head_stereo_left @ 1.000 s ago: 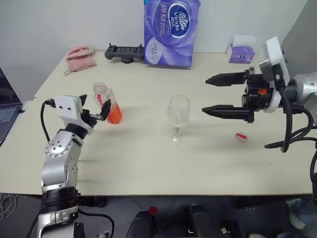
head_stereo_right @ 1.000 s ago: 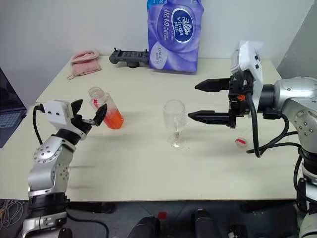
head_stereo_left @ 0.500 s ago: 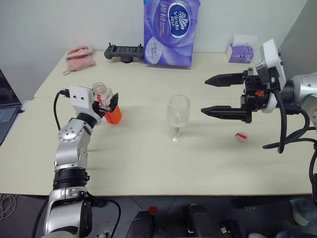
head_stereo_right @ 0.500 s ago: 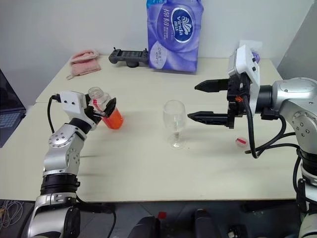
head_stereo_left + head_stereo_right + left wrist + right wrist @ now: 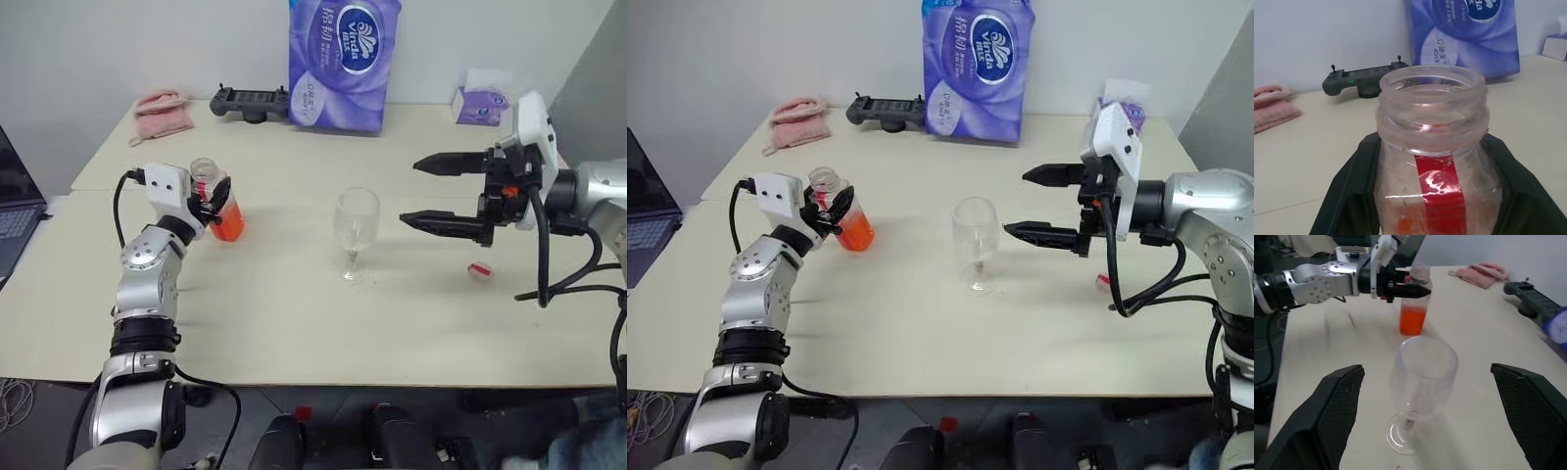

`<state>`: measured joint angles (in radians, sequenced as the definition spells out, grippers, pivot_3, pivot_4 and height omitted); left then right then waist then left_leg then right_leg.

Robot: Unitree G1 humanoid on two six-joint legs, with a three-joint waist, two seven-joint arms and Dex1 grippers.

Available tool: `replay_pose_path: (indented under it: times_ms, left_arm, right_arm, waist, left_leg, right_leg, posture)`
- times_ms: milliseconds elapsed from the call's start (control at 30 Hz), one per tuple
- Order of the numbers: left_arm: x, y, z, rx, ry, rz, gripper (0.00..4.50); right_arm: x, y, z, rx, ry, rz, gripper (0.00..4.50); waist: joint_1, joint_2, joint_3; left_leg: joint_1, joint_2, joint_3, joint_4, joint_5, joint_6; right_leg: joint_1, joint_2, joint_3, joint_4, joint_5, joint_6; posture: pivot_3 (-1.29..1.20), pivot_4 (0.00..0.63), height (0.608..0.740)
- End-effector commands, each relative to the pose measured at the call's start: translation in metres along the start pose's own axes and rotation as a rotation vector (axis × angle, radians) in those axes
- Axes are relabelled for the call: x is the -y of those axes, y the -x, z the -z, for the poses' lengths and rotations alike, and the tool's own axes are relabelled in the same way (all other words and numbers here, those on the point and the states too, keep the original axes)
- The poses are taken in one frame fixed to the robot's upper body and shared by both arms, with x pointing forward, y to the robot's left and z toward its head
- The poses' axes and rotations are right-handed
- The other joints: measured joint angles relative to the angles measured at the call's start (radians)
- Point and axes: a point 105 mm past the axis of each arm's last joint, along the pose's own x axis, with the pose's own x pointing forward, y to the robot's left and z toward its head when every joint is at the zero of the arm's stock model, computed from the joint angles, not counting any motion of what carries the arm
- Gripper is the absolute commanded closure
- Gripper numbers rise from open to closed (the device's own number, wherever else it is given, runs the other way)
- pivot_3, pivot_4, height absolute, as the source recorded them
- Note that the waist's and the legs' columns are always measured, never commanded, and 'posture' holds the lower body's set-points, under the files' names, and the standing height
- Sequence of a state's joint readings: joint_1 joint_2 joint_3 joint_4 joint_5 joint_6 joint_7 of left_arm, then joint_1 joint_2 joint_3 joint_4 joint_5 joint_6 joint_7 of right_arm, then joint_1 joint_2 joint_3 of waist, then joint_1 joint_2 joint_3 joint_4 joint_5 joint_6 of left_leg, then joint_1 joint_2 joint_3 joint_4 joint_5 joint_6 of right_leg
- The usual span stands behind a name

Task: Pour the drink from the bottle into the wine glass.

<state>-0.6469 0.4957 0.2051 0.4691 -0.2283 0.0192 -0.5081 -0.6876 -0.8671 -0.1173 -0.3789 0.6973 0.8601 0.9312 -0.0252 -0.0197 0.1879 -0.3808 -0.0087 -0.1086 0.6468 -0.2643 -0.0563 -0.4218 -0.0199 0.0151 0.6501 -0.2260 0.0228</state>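
The left gripper is closing around the uncapped bottle standing left of the glass; contact appears made. The right gripper is hovering wide open, empty. A loose grip could let the bottle slip, spilling drink.

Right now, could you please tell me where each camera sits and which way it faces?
Head views: stereo pair, looking down over the table; both arms show.
Left wrist view: along the left gripper, jaws around the uncapped bottle.
Right wrist view: between the open right gripper at the wine glass.
All share the bottle.
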Motion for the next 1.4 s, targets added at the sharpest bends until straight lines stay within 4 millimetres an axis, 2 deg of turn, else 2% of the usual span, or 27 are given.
replay_pose_path:
  times_ms: [33,100,233,567,733,1033,1400]
  left_arm:
    - [0.026,-0.013,-0.062,0.151,-0.199,0.172,2.38]
    - [0.048,-0.014,-0.074,0.170,-0.299,0.292,2.38]
    - [0.073,-0.014,-0.087,0.214,-0.395,0.402,2.38]
    - [0.118,-0.029,-0.121,0.412,-0.687,0.536,2.38]
    - [0.133,-0.032,-0.119,0.464,-0.787,0.603,2.38]
    - [0.148,-0.031,-0.116,0.539,-0.955,0.677,2.38]
    - [0.148,-0.029,-0.107,0.595,-1.091,0.698,2.38]
  right_arm:
    - [-0.005,0.018,-0.008,0.024,0.027,0.075,0.00]
    - [-0.016,0.020,-0.003,0.012,-0.001,0.059,0.00]
    - [-0.028,0.019,0.011,-0.039,-0.015,0.053,0.00]
    - [-0.034,0.014,0.021,-0.051,-0.038,0.079,0.00]
    - [-0.033,0.014,0.024,-0.055,-0.042,0.105,0.00]
    - [-0.033,0.019,0.026,-0.079,-0.045,0.134,0.00]
    - [-0.035,0.020,0.026,-0.082,-0.043,0.142,0.00]
  waist:
    - [0.003,0.000,0.000]
    - [0.005,0.000,0.000]
    - [0.005,0.000,0.000]
    - [-0.001,-0.001,0.000]
    - [-0.003,-0.001,0.000]
    - [-0.002,-0.001,0.000]
    - [-0.003,-0.001,0.000]
  left_leg:
    - [-0.001,0.000,0.000,0.000,0.000,0.000]
    - [-0.001,0.000,0.000,0.000,0.000,0.000]
    - [-0.001,0.000,0.001,0.000,0.000,0.000]
    - [0.001,0.001,0.002,0.001,0.000,0.000]
    - [0.000,0.000,0.003,0.001,0.000,0.001]
    - [0.000,0.000,0.002,0.002,0.000,0.001]
    - [0.000,0.000,0.002,0.002,0.000,0.001]
  right_leg:
    - [0.000,0.000,0.000,0.000,0.000,0.000]
    - [0.000,0.000,0.000,-0.002,0.000,0.000]
    - [0.000,-0.001,0.001,-0.002,0.000,0.000]
    - [0.001,0.002,0.001,-0.001,-0.001,0.004]
    - [0.001,0.001,0.002,-0.002,0.002,0.000]
    - [0.001,0.001,0.002,-0.002,0.002,0.000]
    - [0.001,0.001,0.002,-0.001,0.002,0.000]
  posture:
    - [0.00,0.150,0.740]
    - [0.00,0.150,0.740]
    - [0.00,0.150,0.740]
    - [0.00,0.150,0.740]
    - [0.00,0.150,0.740]
    - [0.00,0.150,0.740]
    - [0.00,0.150,0.740]
